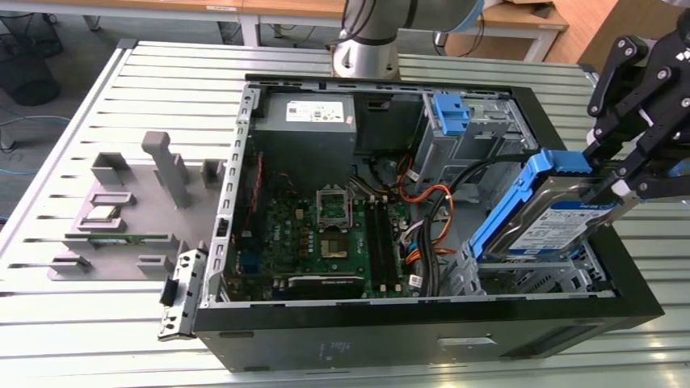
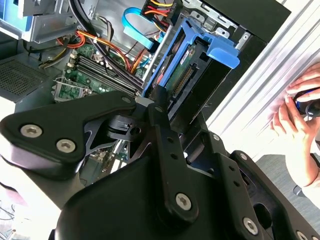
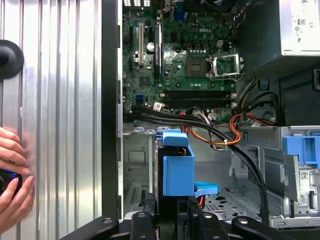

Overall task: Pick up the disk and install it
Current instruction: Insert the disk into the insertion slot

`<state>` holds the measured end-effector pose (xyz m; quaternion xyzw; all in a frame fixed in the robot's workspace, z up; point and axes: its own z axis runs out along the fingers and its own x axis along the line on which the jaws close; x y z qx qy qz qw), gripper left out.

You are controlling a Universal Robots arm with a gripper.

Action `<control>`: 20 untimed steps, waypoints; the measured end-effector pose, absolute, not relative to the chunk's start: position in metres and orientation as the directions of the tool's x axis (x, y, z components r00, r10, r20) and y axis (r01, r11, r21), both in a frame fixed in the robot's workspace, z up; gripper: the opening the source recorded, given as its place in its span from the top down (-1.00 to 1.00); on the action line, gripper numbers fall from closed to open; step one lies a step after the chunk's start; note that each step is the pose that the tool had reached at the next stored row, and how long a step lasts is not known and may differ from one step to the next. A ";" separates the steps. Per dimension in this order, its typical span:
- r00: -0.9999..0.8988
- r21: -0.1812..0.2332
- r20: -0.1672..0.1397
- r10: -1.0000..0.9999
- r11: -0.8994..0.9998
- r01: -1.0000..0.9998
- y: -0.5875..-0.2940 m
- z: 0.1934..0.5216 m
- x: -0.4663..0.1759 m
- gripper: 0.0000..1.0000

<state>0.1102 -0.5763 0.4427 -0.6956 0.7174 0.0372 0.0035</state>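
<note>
Hand point(image 1: 612, 184) clamped on the upper end of the disk point(image 1: 544, 218), fingers point(image 2: 161, 112) pinching its edge. Disk hangs tilted above the drive cage point(image 1: 534, 271) inside the open case point(image 1: 431, 311), lower end nearest the cage. Risk: the tilt jams it on the cage rim, or it snags the cables point(image 1: 437, 202) beside it. Hand reaches in from the exterior view's right, angled downward.
</note>
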 end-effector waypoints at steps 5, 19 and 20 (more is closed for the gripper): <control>-0.033 0.048 -0.057 -0.998 0.030 -0.998 -0.576 0.438 0.110 0.30; -0.033 0.048 -0.057 -0.998 0.030 -0.998 -0.576 0.428 0.110 0.30; -0.033 0.048 -0.057 -0.998 0.030 -0.998 -0.576 0.427 0.110 0.30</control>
